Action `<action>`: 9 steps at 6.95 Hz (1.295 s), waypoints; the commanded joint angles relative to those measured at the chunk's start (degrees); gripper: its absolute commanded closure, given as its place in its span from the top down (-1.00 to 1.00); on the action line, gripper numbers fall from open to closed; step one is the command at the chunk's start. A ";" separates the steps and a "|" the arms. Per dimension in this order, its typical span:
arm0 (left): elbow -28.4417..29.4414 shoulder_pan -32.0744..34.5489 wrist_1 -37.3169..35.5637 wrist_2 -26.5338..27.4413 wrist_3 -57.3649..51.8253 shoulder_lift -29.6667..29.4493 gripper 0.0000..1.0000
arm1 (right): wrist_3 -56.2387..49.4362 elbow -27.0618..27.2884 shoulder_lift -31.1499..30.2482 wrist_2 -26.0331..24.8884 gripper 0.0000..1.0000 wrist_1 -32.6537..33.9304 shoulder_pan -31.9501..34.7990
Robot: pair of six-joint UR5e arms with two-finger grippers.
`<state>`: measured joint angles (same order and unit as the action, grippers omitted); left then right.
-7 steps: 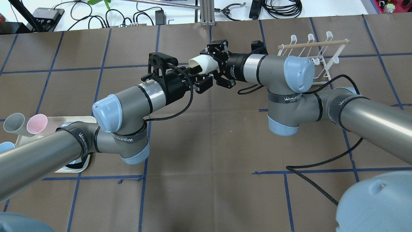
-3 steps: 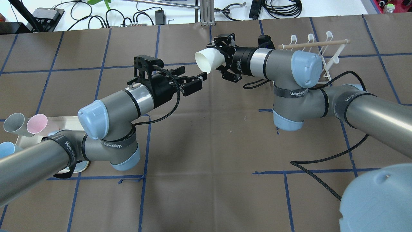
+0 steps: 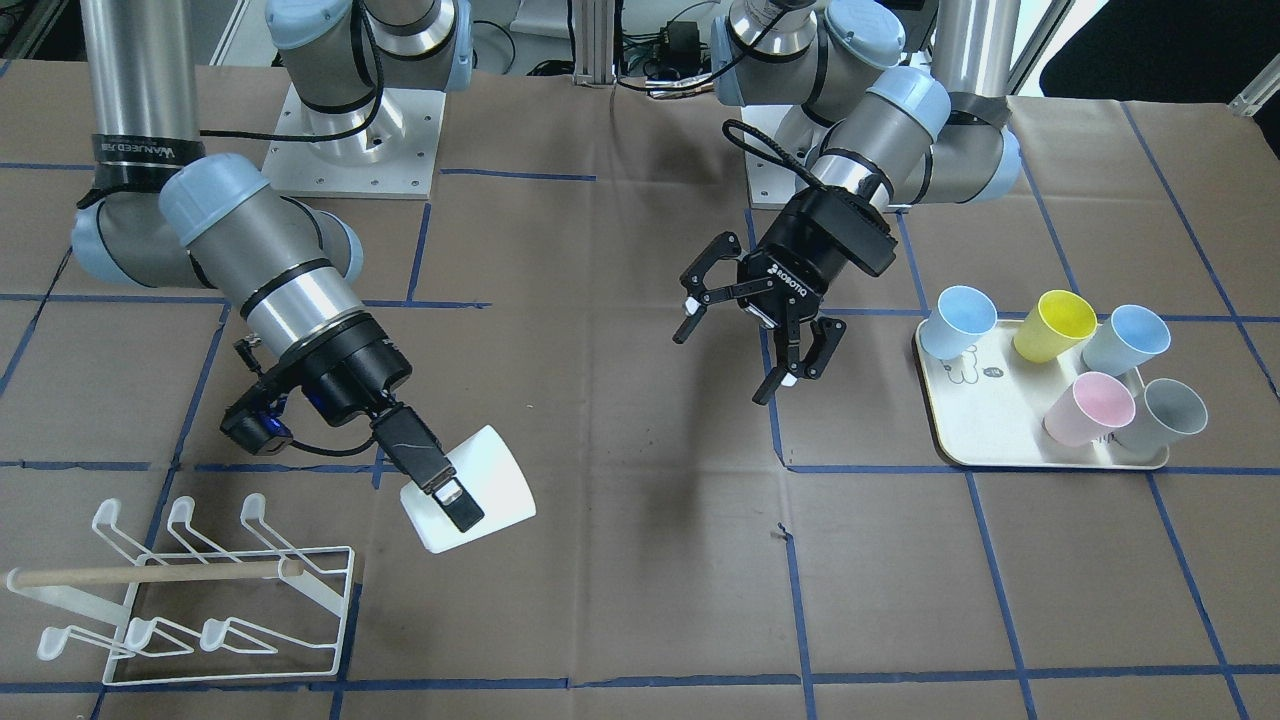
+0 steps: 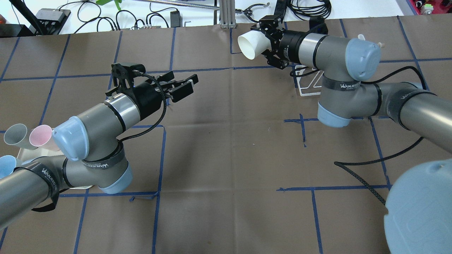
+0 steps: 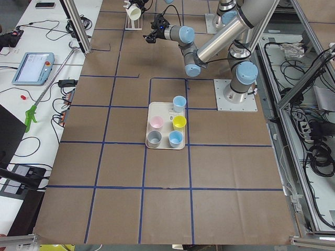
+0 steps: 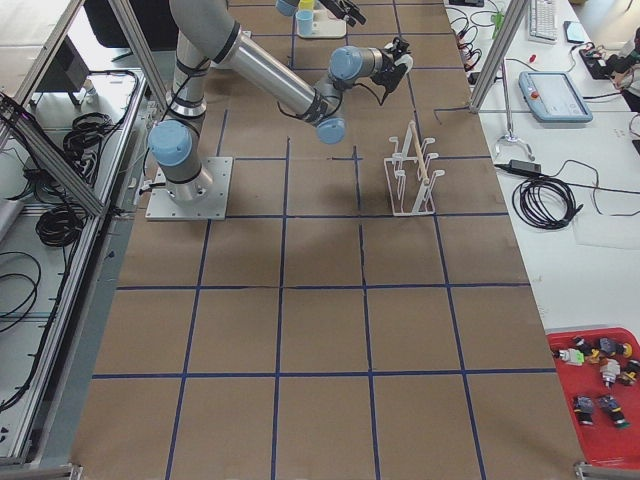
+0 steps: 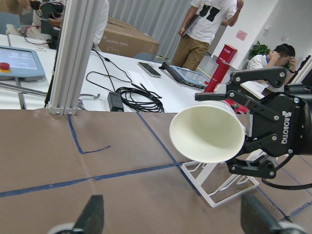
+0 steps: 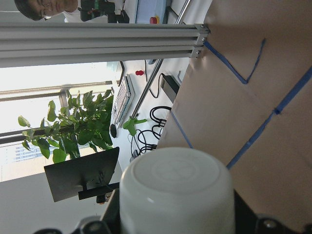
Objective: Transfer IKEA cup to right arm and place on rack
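Seen from overhead, the tray [image 3: 985,410] of coloured cups [image 3: 1060,325] is sitting at 9 o'clock on the table [image 4: 226,158]. The left gripper [image 3: 722,365] is hanging empty near 10 o'clock, its fingers [image 3: 697,283] spreading wide. At about 1 o'clock the white cup [image 4: 251,44] is lying sideways in the air, mouth facing 9 o'clock, with the right gripper [image 4: 263,41] clamping its sides. The rack [image 3: 150,574] is standing at 2 o'clock, mostly hidden there by the right arm [image 4: 353,56]. The cup seems to be hanging clear of it.
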<state>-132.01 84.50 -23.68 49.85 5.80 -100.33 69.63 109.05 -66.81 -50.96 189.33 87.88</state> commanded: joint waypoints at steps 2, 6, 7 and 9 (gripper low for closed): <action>6.64 -1.00 22.86 4.61 0.00 6.61 0.96 | -25.58 -0.50 -0.33 -13.68 -0.05 0.43 -2.53; 22.36 2.49 71.37 21.89 -0.18 14.28 0.96 | -56.12 -0.51 0.36 -28.55 -0.13 12.33 -4.29; 28.24 5.04 83.50 28.57 -0.09 13.94 0.96 | -59.22 -0.51 1.67 -29.02 -0.13 17.43 -4.56; 36.01 6.21 104.11 36.52 -0.09 12.97 0.96 | -62.93 -0.51 5.36 -29.11 -0.12 27.45 -5.96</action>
<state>-100.49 89.97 68.51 82.02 5.70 -87.00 9.28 108.53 -63.64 -79.79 210.68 82.60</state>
